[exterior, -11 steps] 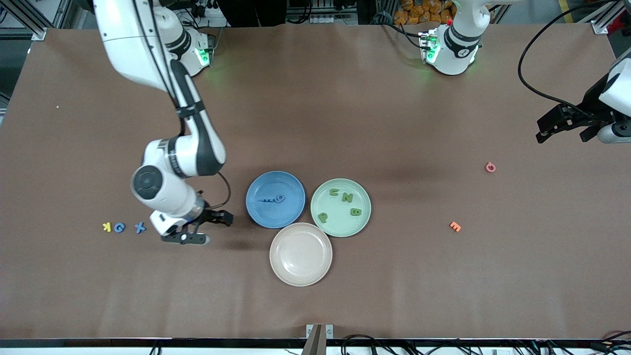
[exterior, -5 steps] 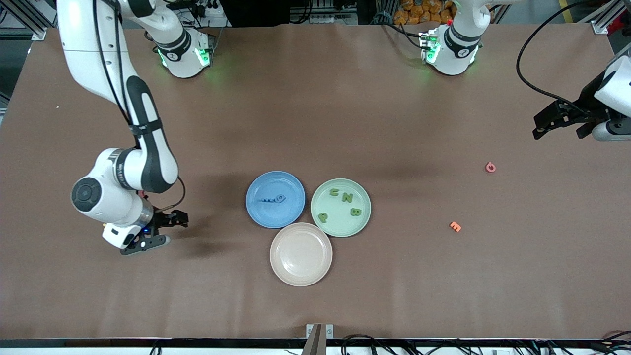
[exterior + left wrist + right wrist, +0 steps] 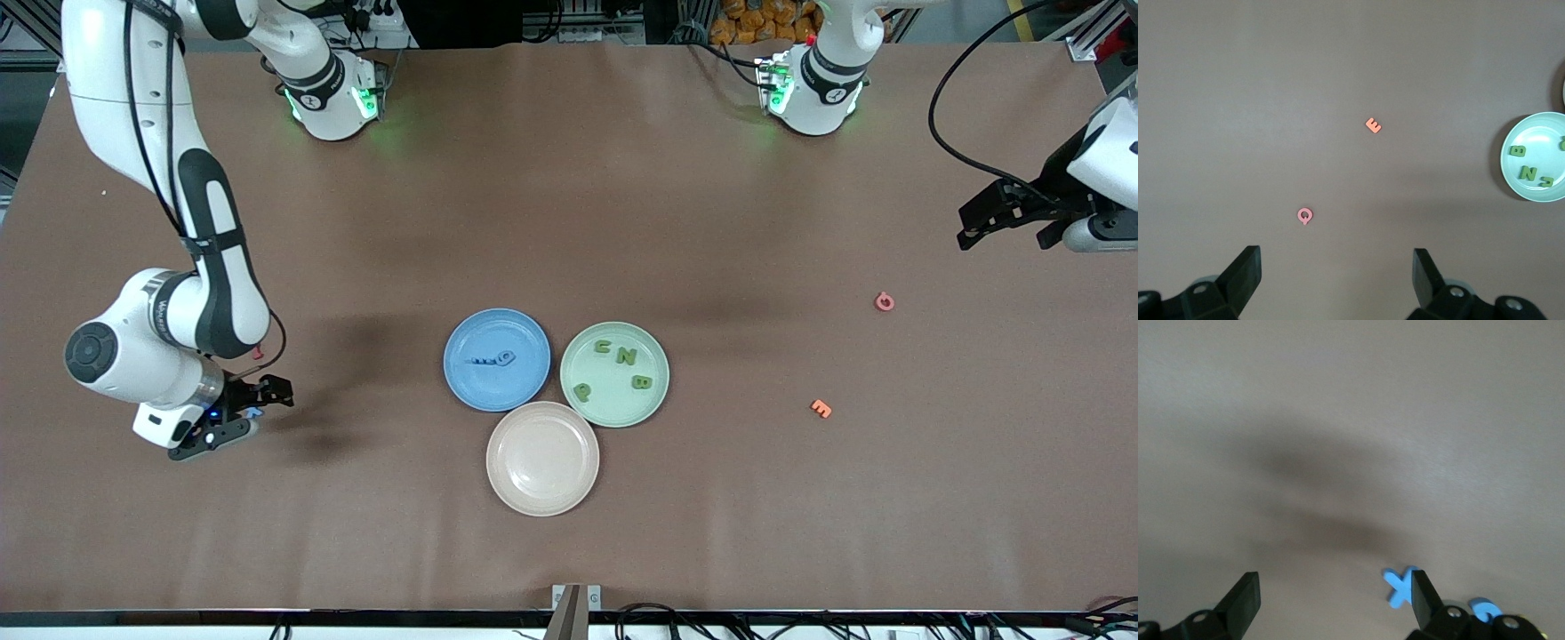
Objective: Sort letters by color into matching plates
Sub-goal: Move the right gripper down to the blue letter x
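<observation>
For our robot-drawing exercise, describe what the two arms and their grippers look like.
Both arms are glossy white with dark grey joint sections and black cables running along them; green lights glow at the bases. The right gripper and left gripper are black, each with two blocky fingers.

The flat blue X-shaped letter [image 3: 1399, 585] is partly covered by the right gripper's black finger [image 3: 1421, 597]. A second small blue letter [image 3: 1485, 610] beside it is mostly hidden, its shape unreadable.
</observation>
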Motion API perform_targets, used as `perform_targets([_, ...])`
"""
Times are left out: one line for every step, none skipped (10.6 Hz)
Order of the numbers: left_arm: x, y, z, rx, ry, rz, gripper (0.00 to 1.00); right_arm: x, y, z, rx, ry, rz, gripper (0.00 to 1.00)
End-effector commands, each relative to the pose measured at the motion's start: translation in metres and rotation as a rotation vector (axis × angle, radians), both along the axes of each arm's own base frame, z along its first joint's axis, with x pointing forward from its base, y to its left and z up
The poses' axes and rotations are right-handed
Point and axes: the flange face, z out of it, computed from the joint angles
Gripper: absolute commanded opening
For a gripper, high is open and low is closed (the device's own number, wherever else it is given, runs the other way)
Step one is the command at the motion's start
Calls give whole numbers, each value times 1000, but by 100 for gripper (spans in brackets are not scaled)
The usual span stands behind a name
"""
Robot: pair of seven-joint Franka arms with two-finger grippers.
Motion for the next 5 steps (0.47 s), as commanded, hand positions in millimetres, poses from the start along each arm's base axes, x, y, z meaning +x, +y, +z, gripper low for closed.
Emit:
perform_targets([1,-2,8,-28,2,-5,100,-5,-31,-8,-6,13,56,100])
perform_targets([1,-1,8,-26,2,-4,100,-6,-39,-13,-9,19,52,100])
perform_targets([1,0,7,-25,3,-4,100,-8,-46,-17,-9,23,42,100])
perform_targets([1,-1,7,-23,3,-7,100,-9,-50,-25,-10,31,33,100])
perform_targets([1,0,7,-24,3,-4,100,-10,-56,-31,-14,35,23,100])
